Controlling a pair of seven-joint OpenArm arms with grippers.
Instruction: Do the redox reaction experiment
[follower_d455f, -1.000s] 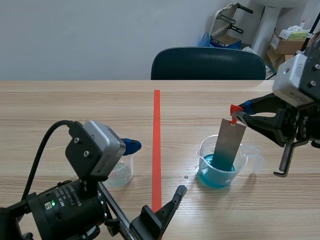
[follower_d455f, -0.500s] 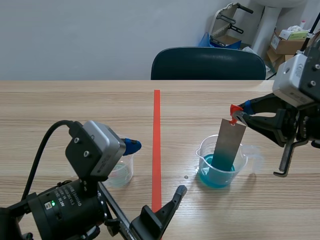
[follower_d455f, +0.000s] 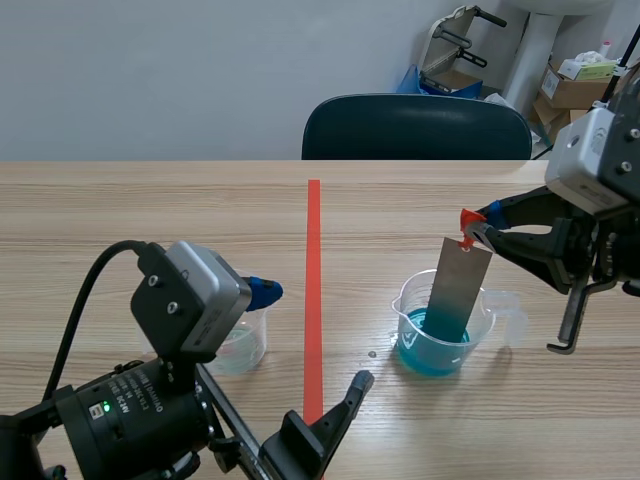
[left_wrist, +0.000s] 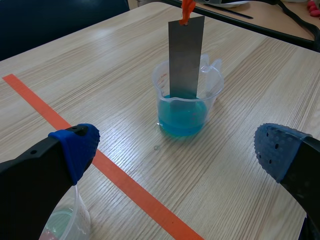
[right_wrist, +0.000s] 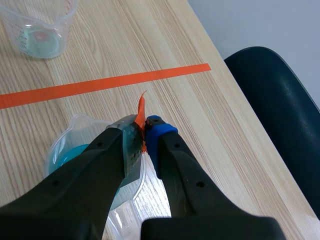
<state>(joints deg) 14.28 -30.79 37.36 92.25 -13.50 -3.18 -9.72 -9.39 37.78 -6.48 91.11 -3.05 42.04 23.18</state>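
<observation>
Nearest the robot, the left pincer (left_wrist: 175, 148) is spread wide and holds nothing, its blue pads (left_wrist: 76, 144) well apart. Tucked just beside it, at about 10 o'clock on the desk (follower_d455f: 150, 205), is a small beaker of pale liquid (follower_d455f: 240, 345). The orange-red tape line (follower_d455f: 313, 290) runs off toward 12 o'clock and splits the desk into two halves.

Past the line, at roughly 2 o'clock from the left pincer, stands the beaker of blue liquid (follower_d455f: 432, 352). The metal strip (follower_d455f: 458, 290) rests in it with its lower end under the blue surface. Its long axis is steep but not plumb: the top leans toward 1 o'clock, up and away from the beaker's middle.

That top end carries an orange tag (follower_d455f: 467, 222), and the right pincer (follower_d455f: 483, 228) is closed narrowly on the tag, coming in level from 3 o'clock. So the strip hangs from the right arm. The left arm is well apart from it, across the tape.

Whatever follows, a lift out or a deeper dip, looks best done by the right arm along the strip's own slanted line. A sideways pull toward 3 o'clock could lever the strip against the rim and tip the beaker.

The blue beaker's own clear handle sticks out at 3 o'clock. A dark chair (follower_d455f: 415, 128) sits beyond the far edge at 12 o'clock.
</observation>
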